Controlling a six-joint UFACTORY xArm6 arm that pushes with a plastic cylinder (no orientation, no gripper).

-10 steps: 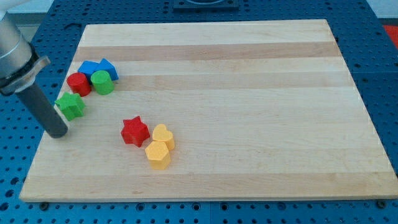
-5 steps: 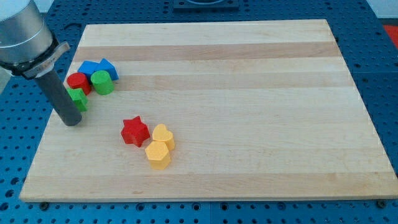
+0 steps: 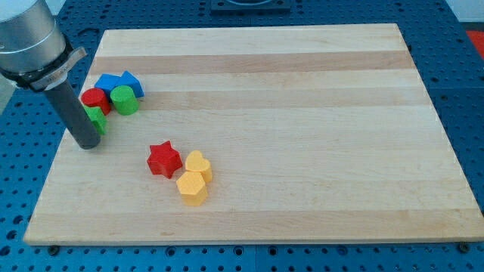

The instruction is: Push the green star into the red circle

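Observation:
The green star (image 3: pixel 97 119) lies at the view's left of the wooden board (image 3: pixel 302 113), partly hidden behind my rod. It touches the red circle (image 3: pixel 94 99) just above it. My tip (image 3: pixel 88 143) rests on the board at the star's lower left, against it. A green circle (image 3: pixel 124 100) sits to the right of the red circle.
Two blue blocks (image 3: pixel 119 81) sit above the red and green circles. A red star (image 3: pixel 163 159) lies near the board's middle left. A yellow heart (image 3: pixel 199 165) and a yellow block (image 3: pixel 191 187) sit beside it at its lower right.
My tip has moved right and up, pushing the green star up against the red circle. In the last half second it has barely moved.

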